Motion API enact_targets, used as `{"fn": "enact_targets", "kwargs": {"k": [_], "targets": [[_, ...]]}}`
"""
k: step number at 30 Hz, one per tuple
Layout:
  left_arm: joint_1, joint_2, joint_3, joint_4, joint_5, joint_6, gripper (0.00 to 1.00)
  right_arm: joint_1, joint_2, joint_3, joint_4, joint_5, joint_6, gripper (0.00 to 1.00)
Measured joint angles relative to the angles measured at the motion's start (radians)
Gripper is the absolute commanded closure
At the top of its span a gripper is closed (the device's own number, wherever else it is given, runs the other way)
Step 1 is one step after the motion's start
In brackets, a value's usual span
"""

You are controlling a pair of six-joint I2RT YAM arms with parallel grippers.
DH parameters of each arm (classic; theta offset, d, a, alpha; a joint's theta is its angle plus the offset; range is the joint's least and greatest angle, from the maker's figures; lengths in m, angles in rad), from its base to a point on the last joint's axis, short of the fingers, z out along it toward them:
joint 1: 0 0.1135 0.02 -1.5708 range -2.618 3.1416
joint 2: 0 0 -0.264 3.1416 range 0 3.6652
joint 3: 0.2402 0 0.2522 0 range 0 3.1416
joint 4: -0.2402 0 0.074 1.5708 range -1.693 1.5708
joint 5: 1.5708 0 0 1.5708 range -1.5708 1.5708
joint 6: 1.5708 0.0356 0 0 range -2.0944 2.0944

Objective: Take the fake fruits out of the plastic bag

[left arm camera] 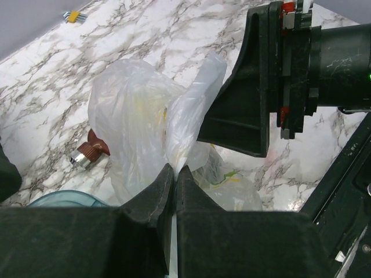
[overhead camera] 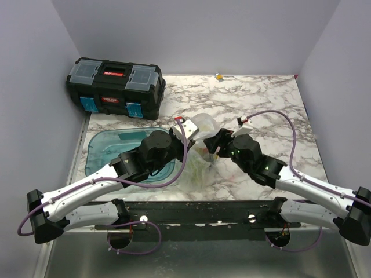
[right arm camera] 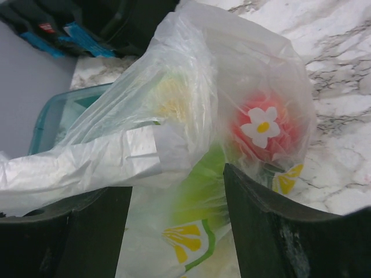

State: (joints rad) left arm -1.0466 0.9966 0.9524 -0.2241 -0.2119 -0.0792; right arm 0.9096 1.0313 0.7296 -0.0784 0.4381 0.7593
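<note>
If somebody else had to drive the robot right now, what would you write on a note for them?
Left gripper: shut, pinching a fold of the plastic bag.
Right gripper: open, one finger on each side of the bag, nothing gripped yet.
Fruits: inside the bag. A red fruit, a green fruit and a yellowish shape show through the plastic; any others can't be made out.
Done: bag is held. No fruit seen outside it.
Left: reach in and take out every fruit.

White-shelled arms, black joints and pincers, looping purple cables (a green light on the right)
</note>
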Motion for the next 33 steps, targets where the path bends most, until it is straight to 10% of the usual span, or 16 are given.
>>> {"fn": "enact_targets", "kwargs": {"k": [13, 25, 33], "targets": [[0.000, -0.014, -0.014, 0.025, 0.060, 0.000, 1.00, 0.000, -0.096, -0.161, 0.323, -0.071, 0.037, 0.21], [0.000, -0.018, -0.016, 0.038, 0.076, 0.000, 1.00, 0.000, -0.014, -0.170, 0.388, -0.087, 0.097, 0.96], [0.000, -0.058, -0.058, 0.065, 0.074, 0.000, 1.00, 0.000, -0.037, 0.009, 0.015, 0.085, -0.029, 0.99]]}}
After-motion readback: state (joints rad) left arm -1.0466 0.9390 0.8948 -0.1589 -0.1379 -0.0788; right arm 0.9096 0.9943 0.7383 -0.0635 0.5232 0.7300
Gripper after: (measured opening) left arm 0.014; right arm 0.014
